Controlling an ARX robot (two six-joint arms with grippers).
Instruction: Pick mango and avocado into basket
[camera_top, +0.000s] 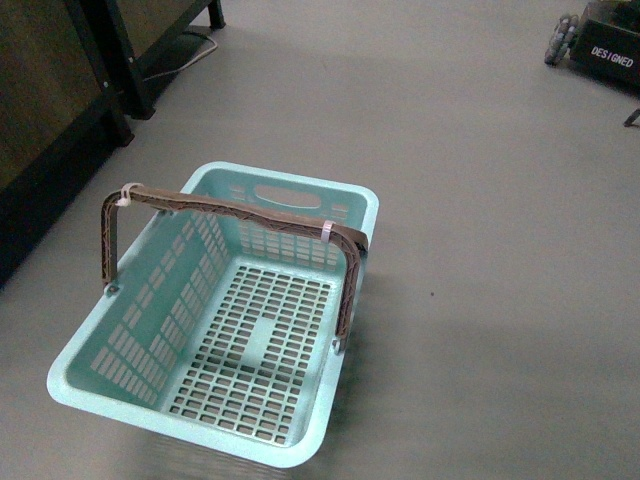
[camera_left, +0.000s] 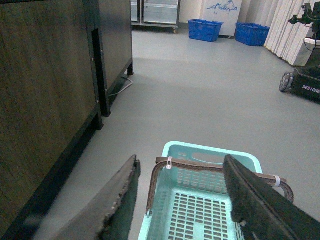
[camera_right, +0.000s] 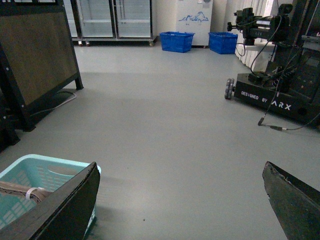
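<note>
Pale teal plastic, the basket sits on the smooth grey surface, its brown bar arched from rim to rim. A dark wooden cabinet stands near its left side. To the right and beyond, the surface runs wide open as far as a black wheeled machine and blue crates by the far wall. The left pincer hangs above the basket, fingers apart, gripping nothing. The right pincer is spread wider over bare surface, touching nothing.

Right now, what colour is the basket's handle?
The handle is brown, seen best in the front view.
</note>
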